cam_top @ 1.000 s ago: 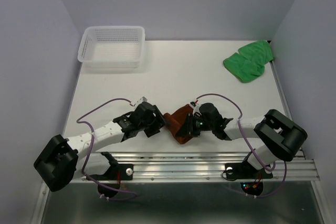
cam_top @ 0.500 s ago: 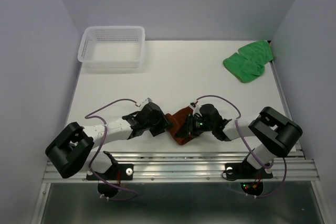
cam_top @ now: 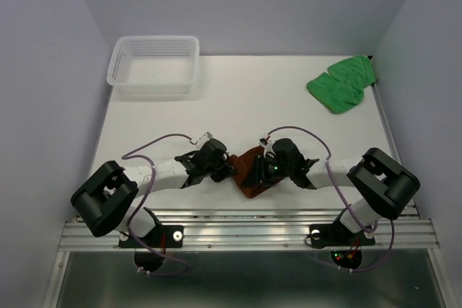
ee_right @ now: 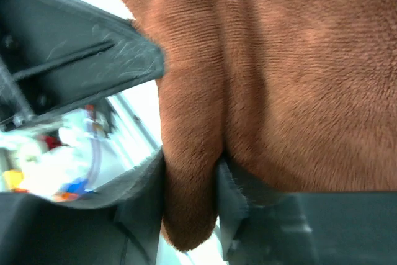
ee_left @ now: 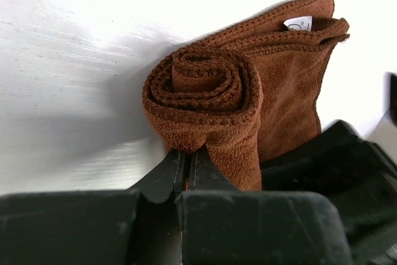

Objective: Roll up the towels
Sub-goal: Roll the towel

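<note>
Brown towel [ee_left: 211,91] lies half-rolled by the near edge of the table [cam_top: 238,106], midway along; left hand [ee_left: 187,161] clenched, tips against the roll; right hand [ee_right: 189,181] grasping a fold; green towel [cam_top: 341,84] at far right corner.

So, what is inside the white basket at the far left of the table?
Only the white basket's own perforated floor shows, with no towel on it. The strip of floor just behind its near wall is covered, so I cannot tell what is there.

The surface [cam_top: 253,113] carries one brown towel [cam_top: 247,178], one green towel [cam_top: 341,84] and one white plastic basket [cam_top: 155,86]. Two grippers: left gripper [cam_top: 226,171], right gripper [cam_top: 258,172].
</note>
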Action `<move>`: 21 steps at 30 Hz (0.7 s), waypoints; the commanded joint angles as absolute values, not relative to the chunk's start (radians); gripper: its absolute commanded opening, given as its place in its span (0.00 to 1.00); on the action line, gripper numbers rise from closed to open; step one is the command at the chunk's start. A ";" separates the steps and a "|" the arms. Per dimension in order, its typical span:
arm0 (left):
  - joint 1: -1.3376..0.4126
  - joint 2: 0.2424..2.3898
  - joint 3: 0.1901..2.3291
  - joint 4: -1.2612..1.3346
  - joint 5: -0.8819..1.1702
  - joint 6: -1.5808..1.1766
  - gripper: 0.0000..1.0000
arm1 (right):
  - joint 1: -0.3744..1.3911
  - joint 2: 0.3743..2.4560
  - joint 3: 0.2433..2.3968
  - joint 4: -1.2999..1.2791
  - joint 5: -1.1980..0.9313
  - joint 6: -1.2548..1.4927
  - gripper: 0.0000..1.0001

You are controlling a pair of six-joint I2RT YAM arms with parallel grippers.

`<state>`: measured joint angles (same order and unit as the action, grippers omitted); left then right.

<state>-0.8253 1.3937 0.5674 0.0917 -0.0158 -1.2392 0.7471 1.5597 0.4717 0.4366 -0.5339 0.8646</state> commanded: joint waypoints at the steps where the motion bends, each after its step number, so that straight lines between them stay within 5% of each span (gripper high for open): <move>1: -0.836 1.375 0.613 -0.018 -0.103 -1.239 0.00 | 0.750 1.431 0.573 0.175 -0.431 0.660 0.50; 7: -0.856 1.335 0.652 -0.155 -0.144 -1.250 0.00 | 0.762 1.279 0.666 -0.087 -0.338 0.503 0.72; 21: -0.905 1.319 0.722 -0.284 -0.170 -1.287 0.00 | 1.097 1.271 0.765 -0.089 -0.092 0.319 0.72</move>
<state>-0.8898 1.3468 0.6834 -0.2131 -0.1368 -1.2659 1.0645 1.2476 0.7136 -0.1066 -0.1604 0.3687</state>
